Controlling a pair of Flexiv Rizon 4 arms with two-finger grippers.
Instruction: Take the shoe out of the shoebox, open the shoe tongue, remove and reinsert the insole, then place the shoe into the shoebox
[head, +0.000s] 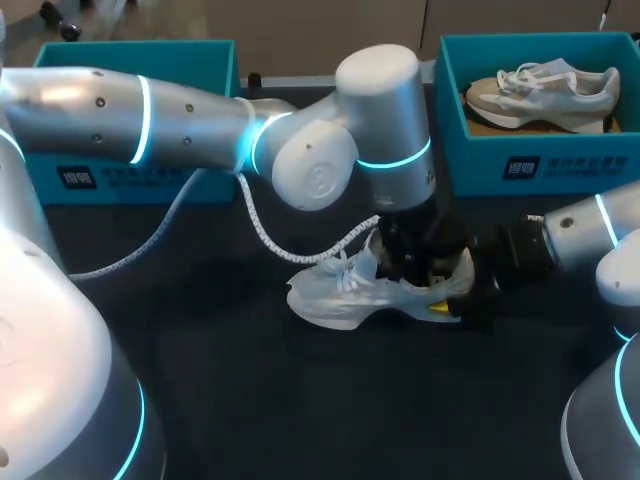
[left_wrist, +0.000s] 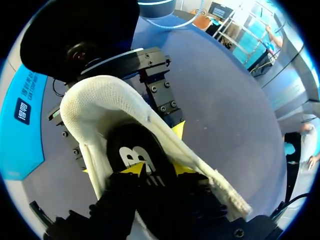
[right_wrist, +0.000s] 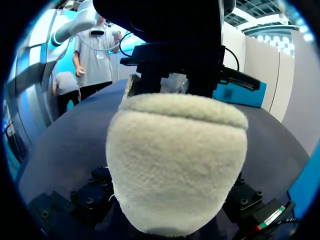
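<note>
A white mesh shoe (head: 340, 295) stands on the dark table at the middle, toe to the left. My left gripper (head: 410, 268) comes down from above into its heel opening. In the left wrist view its yellow tips (left_wrist: 132, 169) stand apart, open, just over the black insole (left_wrist: 137, 150), which lies inside the shoe (left_wrist: 100, 107). My right gripper (head: 455, 292) comes in from the right and is shut on the shoe's heel, one finger (left_wrist: 160, 95) on each side. The fuzzy heel (right_wrist: 175, 160) fills the right wrist view, hiding the fingertips.
A teal shoebox (head: 140, 50) stands at the back left. Another teal box (head: 540, 165) at the back right holds a second shoe (head: 545, 90). My left arm's white cable (head: 300, 250) droops to the table just behind the shoe.
</note>
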